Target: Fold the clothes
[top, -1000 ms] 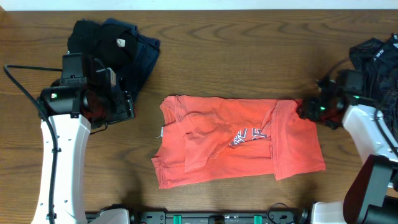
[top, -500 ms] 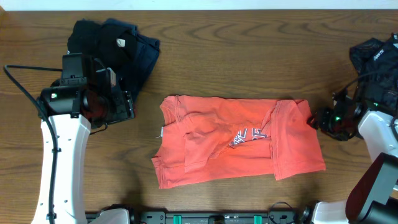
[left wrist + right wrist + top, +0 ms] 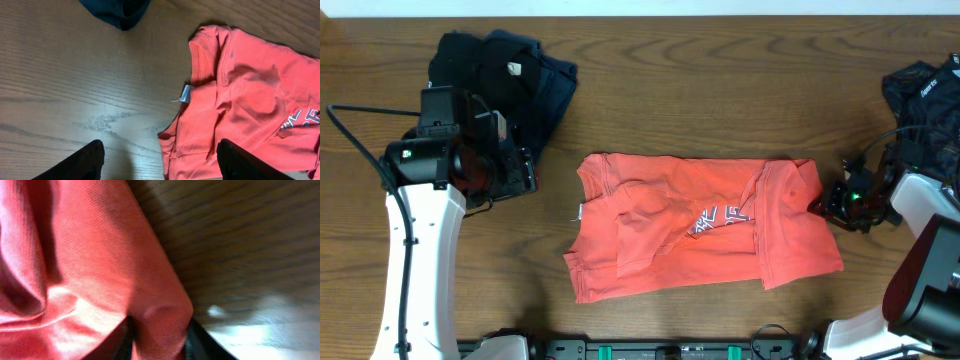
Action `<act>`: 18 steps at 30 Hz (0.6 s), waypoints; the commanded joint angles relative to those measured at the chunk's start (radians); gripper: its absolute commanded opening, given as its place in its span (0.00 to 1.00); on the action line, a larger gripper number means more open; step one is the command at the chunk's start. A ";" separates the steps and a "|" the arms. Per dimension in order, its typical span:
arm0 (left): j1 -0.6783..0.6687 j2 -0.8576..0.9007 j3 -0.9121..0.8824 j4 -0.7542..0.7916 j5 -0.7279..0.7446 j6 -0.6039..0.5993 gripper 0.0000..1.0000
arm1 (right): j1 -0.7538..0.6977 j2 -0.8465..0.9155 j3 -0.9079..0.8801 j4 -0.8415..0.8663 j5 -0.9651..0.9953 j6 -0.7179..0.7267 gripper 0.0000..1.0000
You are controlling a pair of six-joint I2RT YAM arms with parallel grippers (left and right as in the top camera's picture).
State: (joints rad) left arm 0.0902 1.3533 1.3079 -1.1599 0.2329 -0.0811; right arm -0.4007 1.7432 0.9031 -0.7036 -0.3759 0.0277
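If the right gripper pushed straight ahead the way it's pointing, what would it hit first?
The orange T-shirt: a fold of its edge lies right between the fingers of the right gripper in the wrist view. Whether they are gripping it is unclear.

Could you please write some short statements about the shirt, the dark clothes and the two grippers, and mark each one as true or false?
1. The left gripper holds the shirt. False: its fingers stand wide apart and empty, above the table and the shirt's edge.
2. Shirt fabric lies between the right gripper's fingers. True.
3. The shirt is spread out flat. False: parts of it are folded over and partly hide the lettering.
4. Dark clothes lie in the far left corner of the table. True.
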 commanded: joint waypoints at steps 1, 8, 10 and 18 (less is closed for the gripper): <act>0.004 -0.008 0.005 -0.006 0.002 0.006 0.74 | 0.005 0.077 -0.037 -0.005 -0.035 -0.050 0.31; 0.004 -0.008 0.005 -0.006 0.002 0.006 0.74 | 0.005 0.049 -0.037 -0.008 -0.043 -0.051 0.45; 0.004 -0.008 0.005 -0.008 0.002 0.006 0.74 | 0.004 0.041 -0.037 -0.008 -0.043 -0.051 0.46; 0.004 -0.008 0.005 -0.014 0.002 0.006 0.74 | -0.027 0.011 -0.011 -0.073 0.002 -0.021 0.01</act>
State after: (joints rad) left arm 0.0902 1.3533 1.3079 -1.1702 0.2329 -0.0811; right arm -0.4046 1.7576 0.8948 -0.7540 -0.4286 -0.0013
